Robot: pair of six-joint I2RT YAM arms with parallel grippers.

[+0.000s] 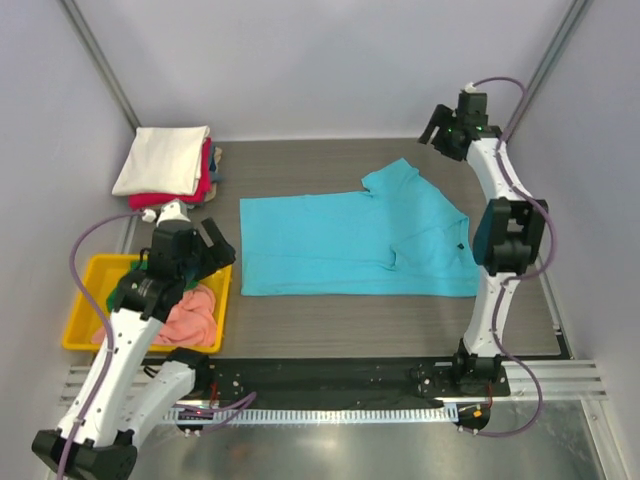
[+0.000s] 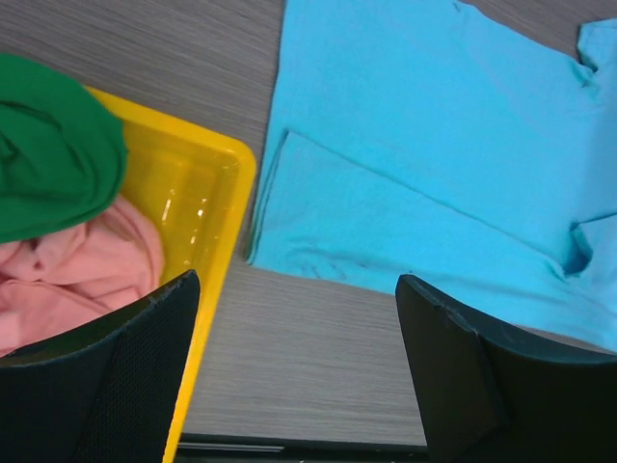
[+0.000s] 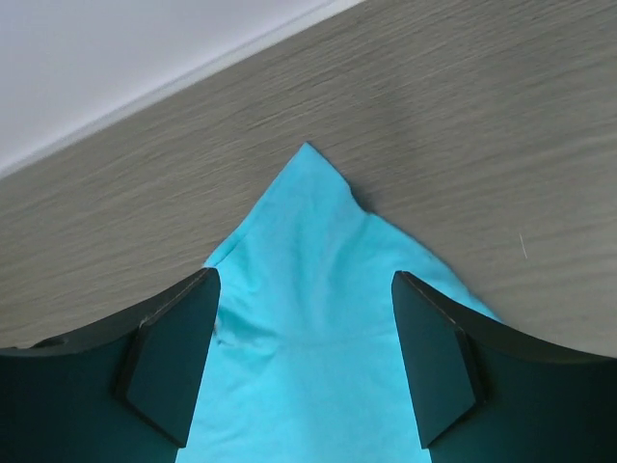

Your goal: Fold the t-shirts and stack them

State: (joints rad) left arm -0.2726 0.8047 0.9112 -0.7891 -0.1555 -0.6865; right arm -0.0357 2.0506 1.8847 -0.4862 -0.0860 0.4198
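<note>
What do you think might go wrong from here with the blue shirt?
The open right tool hangs over just the sleeve tip of the blue shirt; a pinch there may bunch it rather than fold it flat. The open left tool hovers over the corner of the yellow tray, so lowering it might knock the rim.

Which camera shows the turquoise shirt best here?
Top external: the turquoise shirt lies spread flat, nearly all in frame, collar and one sleeve visible. The left wrist view catches only part of it, with a folded-over edge; the right wrist view shows just one pointed tip.
</note>
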